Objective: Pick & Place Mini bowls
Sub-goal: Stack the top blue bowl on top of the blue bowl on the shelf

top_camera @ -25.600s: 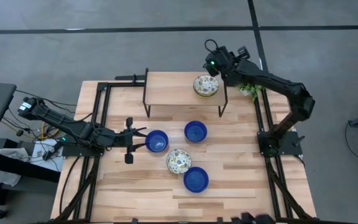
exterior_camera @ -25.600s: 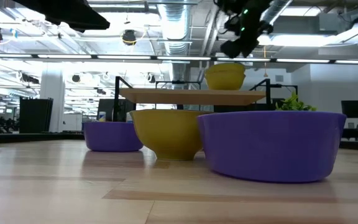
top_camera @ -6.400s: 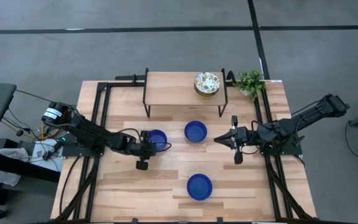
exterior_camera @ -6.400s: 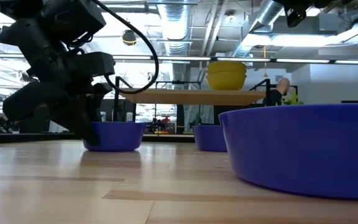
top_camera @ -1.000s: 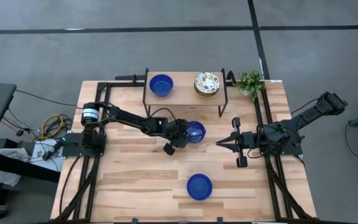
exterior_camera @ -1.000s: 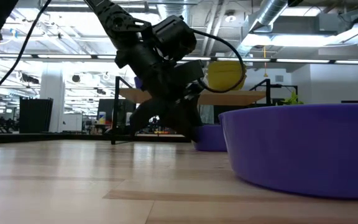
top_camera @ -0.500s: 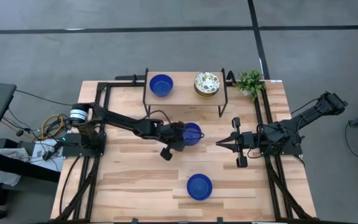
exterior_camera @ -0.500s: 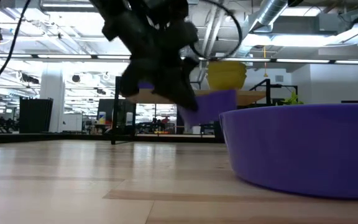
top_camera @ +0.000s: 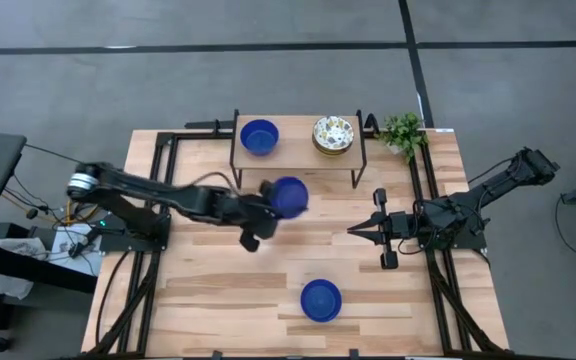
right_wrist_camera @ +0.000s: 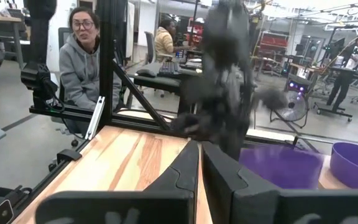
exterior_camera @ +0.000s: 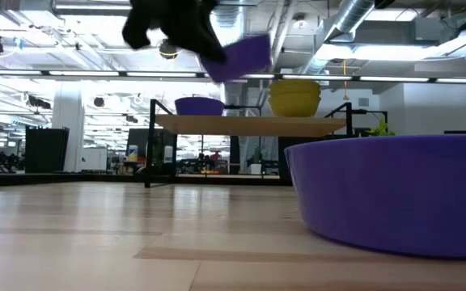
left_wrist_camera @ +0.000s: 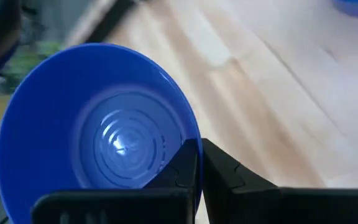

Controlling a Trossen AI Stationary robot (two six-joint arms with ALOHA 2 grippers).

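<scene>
The left arm's fingers [left_wrist_camera: 199,163] are clamped on the rim of a cobalt blue mini bowl [top_camera: 289,196], one finger inside the rim and one outside, as the left wrist view shows, with the bowl's hollow facing the camera and its body spreading away from the fingertips. In the high view the carried bowl sits at the tip of the left arm, lifted clear of the table [top_camera: 208,290]; in the low view it hangs high [exterior_camera: 243,56], tilted, above the level of the raised shelf [exterior_camera: 249,124]. Beyond the fingers, on that shelf, stands a second blue bowl [top_camera: 259,136], and beside it, farther toward the right arm, a stack of cream floral bowls [top_camera: 333,133]; how many are stacked cannot be told from above. A third blue bowl [top_camera: 320,299] rests on the table well apart from both sets of fingers, nearer the front edge, and fills the near side of the low view [exterior_camera: 391,194]. The right arm's fingers [top_camera: 354,230] are pressed together with nothing between them, held high over the table at its right side and pointing toward the left arm. A small green plant [top_camera: 403,131] stands at the far right corner, just past the shelf. In the right wrist view a person in a grey hoodie [right_wrist_camera: 83,65] sits beyond the table.
</scene>
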